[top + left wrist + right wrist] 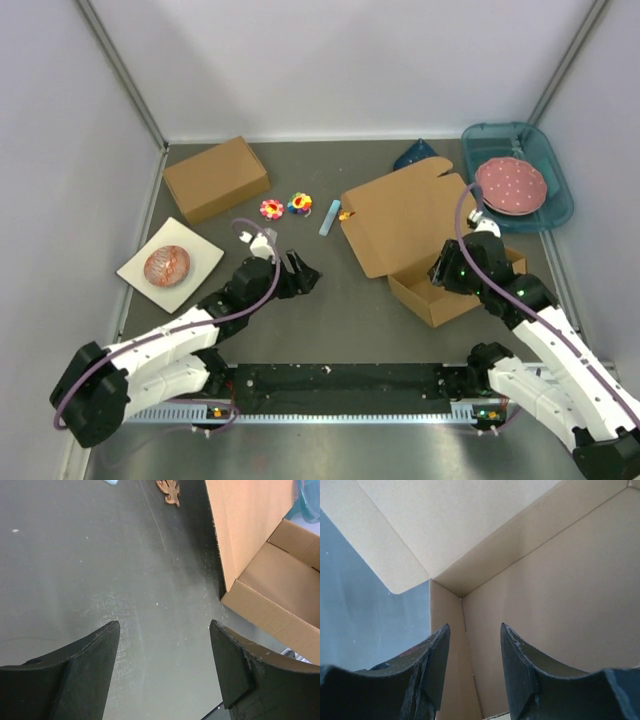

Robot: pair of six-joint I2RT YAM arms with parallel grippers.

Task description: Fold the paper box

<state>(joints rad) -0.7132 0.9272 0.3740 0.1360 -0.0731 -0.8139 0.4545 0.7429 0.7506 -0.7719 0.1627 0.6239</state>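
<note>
The paper box (400, 215) is brown cardboard at the right of the table. Its wide lid flap lies open toward the back, and its shallow tray (432, 302) has raised walls. My right gripper (441, 270) hangs over the tray's left part. In the right wrist view the right gripper (474, 626) is open, nothing is pinched, and the box's inner corner (461, 600) shows beyond the gap. My left gripper (305, 275) stands open over bare table, left of the box. The left wrist view shows the left gripper (165, 625) empty, with the box (280, 590) to the right.
A deeper brown box (216, 178) stands at the back left. A white square plate (192, 268) holds a red patterned piece. Two colourful toys (272, 209), (299, 204) and a blue stick (331, 217) lie mid-table. A teal tray (552, 165) holds a pink dotted plate (511, 186).
</note>
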